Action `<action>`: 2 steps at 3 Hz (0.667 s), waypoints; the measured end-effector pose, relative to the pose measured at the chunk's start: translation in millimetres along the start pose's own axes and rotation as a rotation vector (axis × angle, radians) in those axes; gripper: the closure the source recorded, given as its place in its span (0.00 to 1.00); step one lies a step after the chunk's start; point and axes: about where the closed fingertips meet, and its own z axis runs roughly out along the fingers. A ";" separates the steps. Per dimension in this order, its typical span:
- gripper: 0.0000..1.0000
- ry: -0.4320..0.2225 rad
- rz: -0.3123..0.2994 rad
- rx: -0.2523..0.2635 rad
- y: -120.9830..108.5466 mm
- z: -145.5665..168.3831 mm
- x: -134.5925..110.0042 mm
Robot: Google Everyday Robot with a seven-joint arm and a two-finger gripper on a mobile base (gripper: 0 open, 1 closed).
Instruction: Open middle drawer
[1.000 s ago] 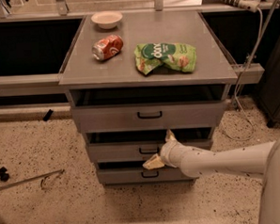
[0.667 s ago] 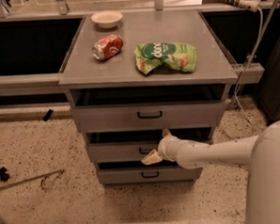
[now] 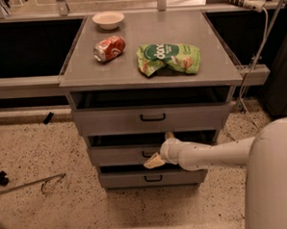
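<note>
Nearest, the robot's one pale arm (image 3: pixel 213 153) reaches in from the right across the cabinet's three grey drawer fronts, each with one small black bar handle. The bottom drawer (image 3: pixel 132 178) sits lowest, just under the arm. Above it is the middle drawer (image 3: pixel 119 155), with a dark gap along its top edge. The gripper (image 3: pixel 161 148) is right at this front, beside the handle. Its two fingers (image 3: pixel 154 160) stand apart, one low by the handle and one up at the drawer's top edge. Higher is the top drawer (image 3: pixel 110 120). On the tabletop (image 3: pixel 131 71) lie three things: one green snack bag (image 3: pixel 168 58), one red can (image 3: pixel 109 48) on its side, and farthest, one small white bowl (image 3: pixel 108 19).
</note>
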 end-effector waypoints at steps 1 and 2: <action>0.00 0.005 0.000 -0.006 2.1 1.5 1.3; 0.00 0.016 0.007 -0.021 6.7 6.6 7.4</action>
